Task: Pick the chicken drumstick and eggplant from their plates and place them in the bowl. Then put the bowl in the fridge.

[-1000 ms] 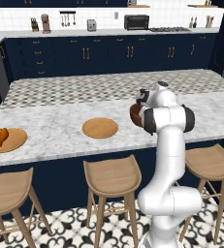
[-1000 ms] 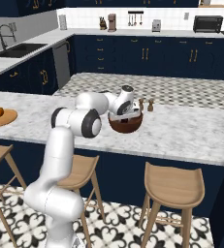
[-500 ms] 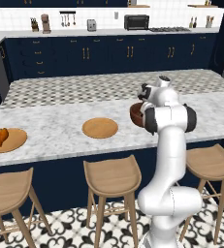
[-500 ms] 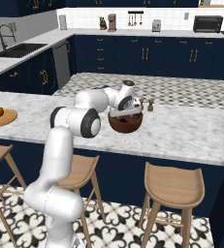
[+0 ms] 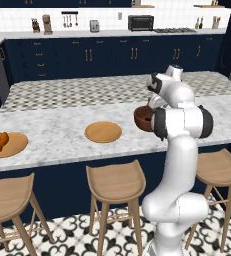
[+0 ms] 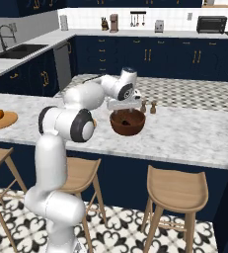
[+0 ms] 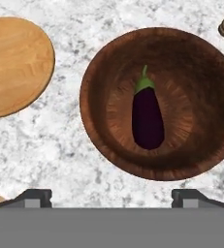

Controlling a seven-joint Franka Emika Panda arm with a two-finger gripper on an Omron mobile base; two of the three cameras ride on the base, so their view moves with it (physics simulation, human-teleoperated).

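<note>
The two dark fingers [image 7: 35, 196] stand spread wide and released, holding nothing, just above the deep round dark reddish-brown wooden bowl [image 7: 104, 63]. Inside that bowl, on its floor, lies the small dark purple eggplant [image 7: 147, 118] with its green cap, clear of the fingers. The bowl [image 6: 127, 123] sits on the pale marbled stone worktop [image 6: 194, 133]. Just beside the bowl is a flat round tan wooden plate [image 7: 14, 65], bare, not touching it. Two small brown shakers [image 6: 148, 106] stand on the worktop just behind the bowl. Well away from the bowl, past the bare plate [image 5: 103, 132], a second tan wooden plate [image 5: 14, 148] carries the small orange-brown chicken drumstick [image 5: 1, 139]. Wooden stools [image 5: 115, 182] stand below the worktop's edge, beneath the bowl's side.
</note>
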